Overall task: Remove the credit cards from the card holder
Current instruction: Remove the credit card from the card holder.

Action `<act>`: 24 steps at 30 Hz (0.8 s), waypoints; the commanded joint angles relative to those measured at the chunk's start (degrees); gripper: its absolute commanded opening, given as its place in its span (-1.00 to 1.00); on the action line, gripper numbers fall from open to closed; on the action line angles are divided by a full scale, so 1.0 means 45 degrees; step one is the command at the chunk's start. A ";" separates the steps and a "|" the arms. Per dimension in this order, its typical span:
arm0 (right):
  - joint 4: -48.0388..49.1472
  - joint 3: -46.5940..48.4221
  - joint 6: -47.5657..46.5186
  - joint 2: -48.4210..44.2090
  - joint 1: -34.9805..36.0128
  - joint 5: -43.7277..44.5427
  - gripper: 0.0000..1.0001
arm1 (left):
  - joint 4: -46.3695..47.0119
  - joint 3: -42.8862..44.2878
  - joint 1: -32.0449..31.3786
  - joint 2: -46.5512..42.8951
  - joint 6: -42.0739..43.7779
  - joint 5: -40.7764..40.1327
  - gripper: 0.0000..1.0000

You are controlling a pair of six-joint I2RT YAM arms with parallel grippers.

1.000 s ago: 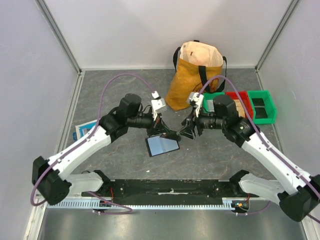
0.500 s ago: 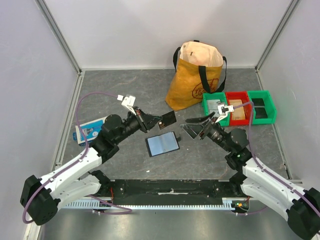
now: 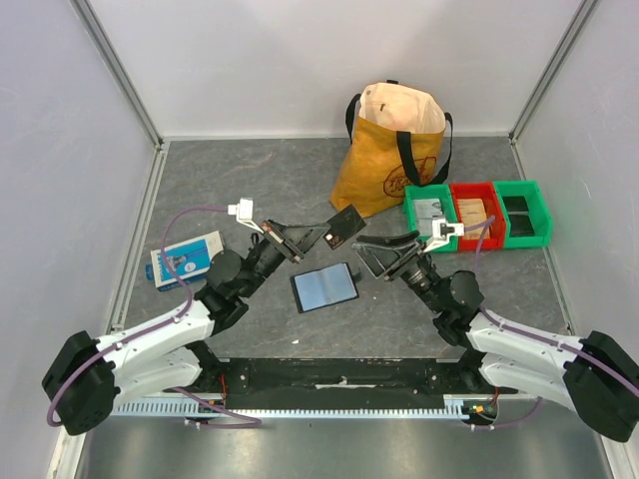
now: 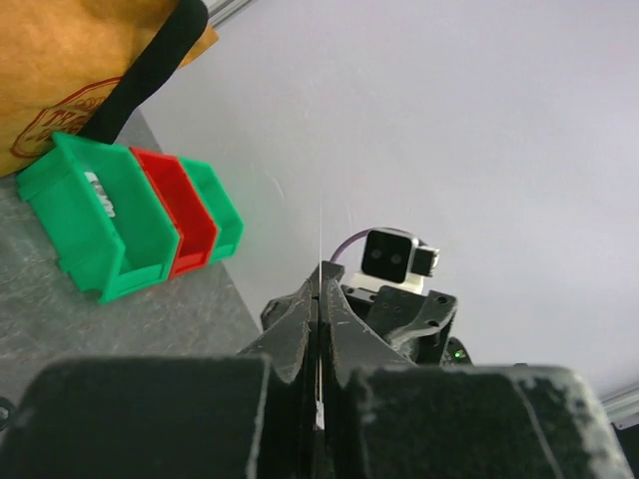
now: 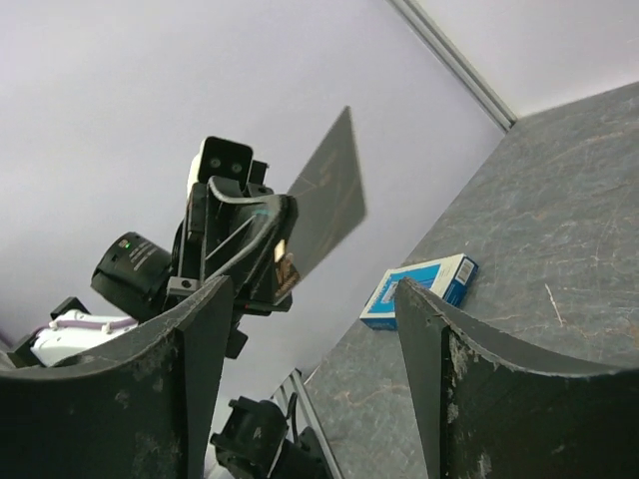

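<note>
1. Nearest the arm bases, a pad lies flat on the table (image 3: 250, 180). A pale blue-grey face shows within its black edge.
2. Just beyond, the left gripper (image 3: 318, 238) is clamped on the thin dark card (image 3: 344, 228) holder, held in the air. The right gripper (image 3: 364, 253) stands spread and empty beside it. I judge no card is out yet.
3. Farther right, the near green bin (image 3: 427, 190) holds something pale grey, the red bin (image 3: 469, 188) something tan, and the end green bin (image 3: 544, 215) something dark.
4. Farthest back, the yellow bag (image 3: 384, 150) stands open, its contents hidden.

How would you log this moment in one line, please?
left gripper: shut on card holder, aloft | right gripper: open, empty | card holder: in left gripper
</note>
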 commanded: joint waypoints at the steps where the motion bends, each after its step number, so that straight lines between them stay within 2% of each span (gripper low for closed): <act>1: 0.1707 0.0331 -0.0017 0.0525 0.0129 0.1075 0.44 | 0.2031 -0.0074 -0.0251 0.0258 -0.0738 -0.0931 -0.96; 8: 0.2663 0.0878 -0.0037 0.1462 0.0149 0.0627 0.15 | 0.2890 -0.0191 -0.0466 0.0687 -0.1069 -0.0932 -0.96; 13: 0.3211 0.1132 -0.0036 0.1834 0.0168 0.0392 0.07 | 0.3496 -0.0386 -0.0622 0.1020 -0.1518 -0.0913 -0.96; 17: 0.3153 0.1308 -0.0095 0.1932 0.0169 0.0354 -0.10 | 0.3673 -0.0503 -0.0662 0.1137 -0.1753 -0.0951 -0.97; 20: 0.3231 0.1348 0.0021 0.2049 0.0149 0.0353 -0.43 | 0.3887 -0.0601 -0.0701 0.1176 -0.1870 -0.1010 -0.96; 23: 0.3076 0.1251 0.0003 0.1933 0.0149 0.0625 -1.00 | 0.3830 -0.0640 -0.0701 0.1157 -0.1929 -0.1069 -0.91; 24: 0.2939 0.1192 0.0002 0.1797 0.0149 0.0685 -1.00 | 0.3655 -0.0640 -0.0701 0.1137 -0.1968 -0.1127 -0.86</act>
